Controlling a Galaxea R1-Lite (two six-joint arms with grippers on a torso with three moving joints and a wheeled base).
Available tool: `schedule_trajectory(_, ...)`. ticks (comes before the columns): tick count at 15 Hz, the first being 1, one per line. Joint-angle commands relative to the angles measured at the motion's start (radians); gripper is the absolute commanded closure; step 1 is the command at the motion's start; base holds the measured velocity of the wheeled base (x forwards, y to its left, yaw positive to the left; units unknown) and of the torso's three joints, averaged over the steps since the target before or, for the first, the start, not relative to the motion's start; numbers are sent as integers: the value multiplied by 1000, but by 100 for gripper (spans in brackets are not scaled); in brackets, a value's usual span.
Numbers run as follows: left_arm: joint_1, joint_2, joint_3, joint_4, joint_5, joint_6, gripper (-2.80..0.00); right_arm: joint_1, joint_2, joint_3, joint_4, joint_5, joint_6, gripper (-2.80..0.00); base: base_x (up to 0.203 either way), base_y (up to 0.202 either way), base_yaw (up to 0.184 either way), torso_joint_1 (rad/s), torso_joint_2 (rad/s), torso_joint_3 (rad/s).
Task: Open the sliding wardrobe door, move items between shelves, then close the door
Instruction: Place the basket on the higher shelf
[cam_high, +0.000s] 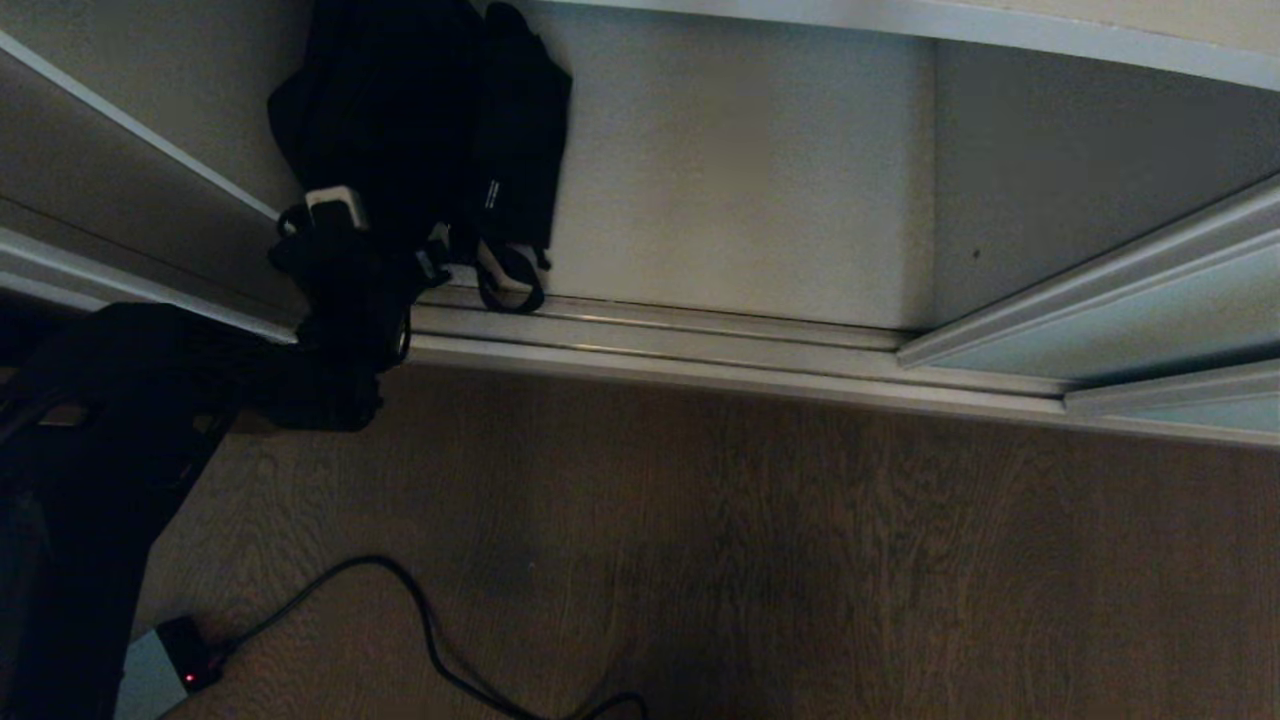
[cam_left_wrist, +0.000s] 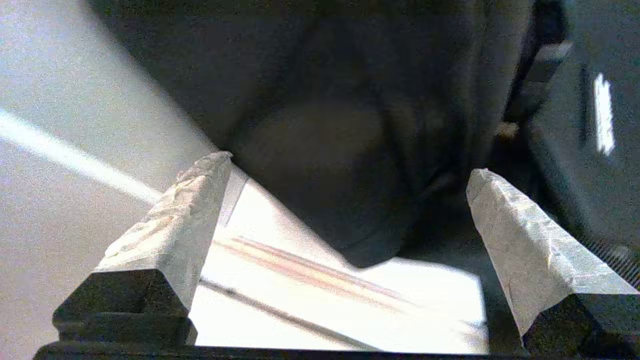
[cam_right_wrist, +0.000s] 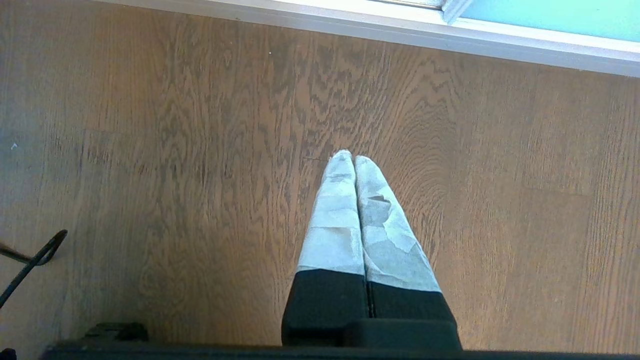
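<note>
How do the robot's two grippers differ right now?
The left gripper is open, its fingers spread wide; the right gripper is shut, fingertips pressed together. The left one reaches into the wardrobe with the black bag just ahead, not gripped; the right one hangs over bare wooden floor, near nothing. Both have pale wrapped fingers on black bases.

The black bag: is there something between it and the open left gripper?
Nothing visible. In the left wrist view the black bag lies directly ahead of the open left gripper, with only bare white shelf below the fingers.
</note>
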Motion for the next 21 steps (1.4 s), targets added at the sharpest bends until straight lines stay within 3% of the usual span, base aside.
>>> schedule_trajectory(1, 0, -13, 41, -79, 4, 27, -280, 0, 0, 2, -1, 0, 0, 0, 0, 0, 0, 0, 0, 0)
schedule_trajectory(8, 2, 114, -200, -118, -7, -19, -280, 0, 0, 2, -1, 0, 0, 0, 0, 0, 0, 0, 0, 0)
schedule_trajectory(13, 0, 164, -265, -206, -15, -25, -280, 0, 0, 2, -1, 0, 0, 0, 0, 0, 0, 0, 0, 0)
schedule_trajectory(14, -2, 167, -267, -220, -13, -27, 0, 0, 0, 2, -1, 0, 0, 0, 0, 0, 0, 0, 0, 0)
schedule_trajectory(21, -5, 193, -287, -220, -50, -41, 0, 0, 0, 2, -1, 0, 0, 0, 0, 0, 0, 0, 0, 0)
